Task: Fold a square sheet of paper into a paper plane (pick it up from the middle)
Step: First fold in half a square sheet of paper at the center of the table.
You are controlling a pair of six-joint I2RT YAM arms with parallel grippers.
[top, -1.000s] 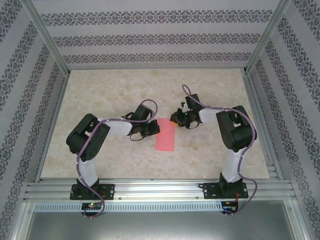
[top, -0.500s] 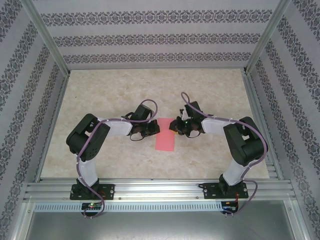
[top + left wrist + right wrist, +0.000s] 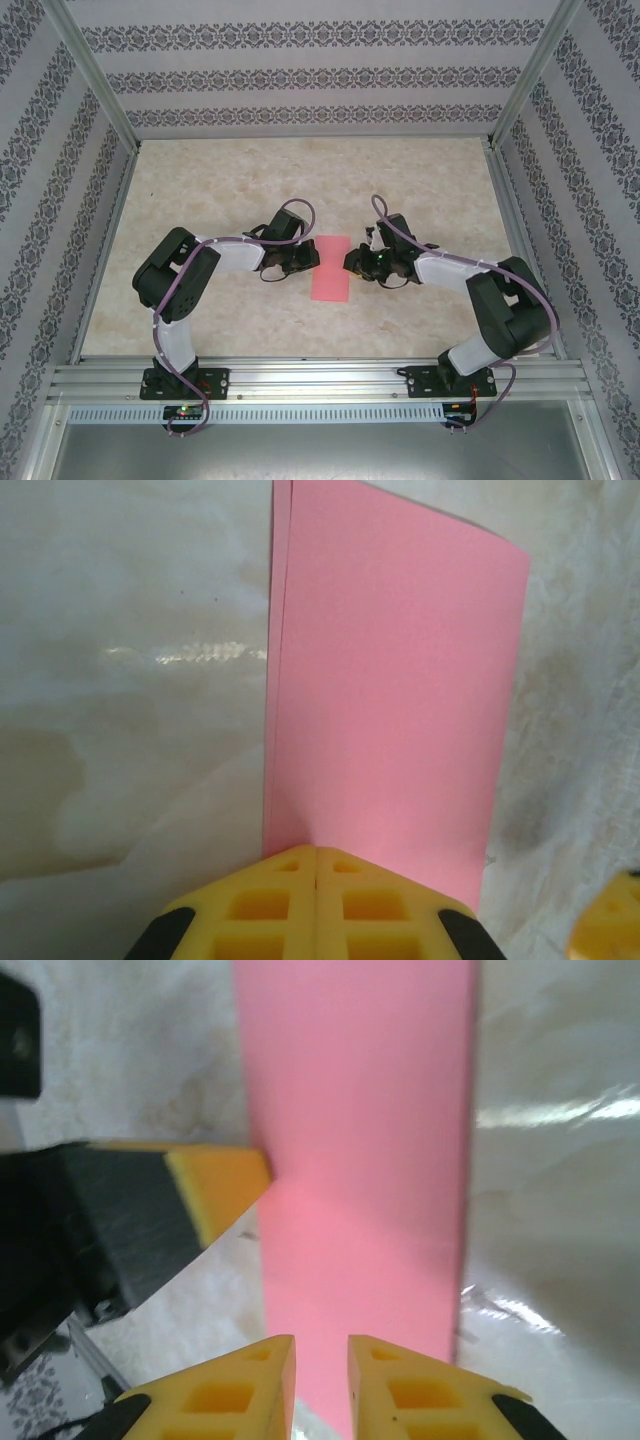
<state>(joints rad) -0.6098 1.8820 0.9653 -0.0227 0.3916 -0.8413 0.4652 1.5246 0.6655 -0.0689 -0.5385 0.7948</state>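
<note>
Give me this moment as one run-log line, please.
paper: folded, flat on table; left gripper: shut, at its edge; right gripper: slightly open, over paper

Pink sheet of paper [image 3: 332, 268], folded in half into a narrow rectangle.
Lies flat near the middle of the pale marbled table [image 3: 230, 180], long sides running far to near with a slight tilt. Looks plain, matte and smooth, with crisp corners. Shows two layers along one long edge in the left wrist view, the upper set just short of the lower.
</note>
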